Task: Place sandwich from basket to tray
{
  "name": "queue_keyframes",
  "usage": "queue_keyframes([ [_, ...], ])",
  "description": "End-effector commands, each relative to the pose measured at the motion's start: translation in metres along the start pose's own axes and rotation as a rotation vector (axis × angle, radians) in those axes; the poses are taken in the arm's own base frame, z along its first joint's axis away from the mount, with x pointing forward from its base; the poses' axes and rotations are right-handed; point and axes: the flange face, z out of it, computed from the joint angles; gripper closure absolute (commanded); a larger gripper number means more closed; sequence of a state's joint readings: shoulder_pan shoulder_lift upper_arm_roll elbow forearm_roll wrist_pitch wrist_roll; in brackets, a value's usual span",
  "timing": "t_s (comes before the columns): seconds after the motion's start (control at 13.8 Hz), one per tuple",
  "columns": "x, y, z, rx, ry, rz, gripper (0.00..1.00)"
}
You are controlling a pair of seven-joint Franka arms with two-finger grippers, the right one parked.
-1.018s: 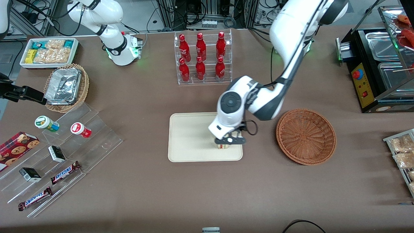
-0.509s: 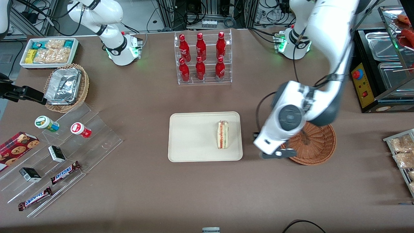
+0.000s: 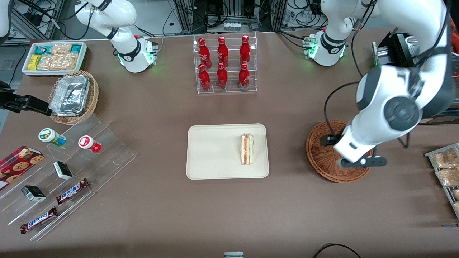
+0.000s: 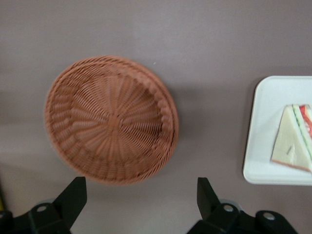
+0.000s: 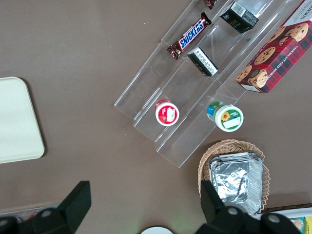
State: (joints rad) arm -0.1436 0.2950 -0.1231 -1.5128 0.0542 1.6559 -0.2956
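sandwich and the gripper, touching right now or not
Apart. The front view shows the sandwich on the tray, with the open gripper over the basket.

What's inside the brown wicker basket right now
Nothing: the wrist view shows the basket with bare weave. From the front, the arm covers part of it. The open hand hovers above it; the sandwich lies on the tray.

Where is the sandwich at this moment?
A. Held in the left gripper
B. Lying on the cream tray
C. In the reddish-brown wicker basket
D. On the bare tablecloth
B: the sandwich lies on the tray, while the left gripper hangs open and empty above the basket.
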Motion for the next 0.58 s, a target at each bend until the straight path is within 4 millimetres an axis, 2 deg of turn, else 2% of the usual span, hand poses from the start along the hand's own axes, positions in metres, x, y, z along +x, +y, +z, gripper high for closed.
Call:
queue_keyframes([
  [0.0,-0.033,-0.035,-0.045,-0.003,0.004,-0.017,0.00],
  [0.36,-0.073,-0.099,-0.104,-0.026,0.014,0.068,0.00],
  [0.51,-0.085,-0.106,-0.116,-0.020,0.006,0.102,0.00],
])
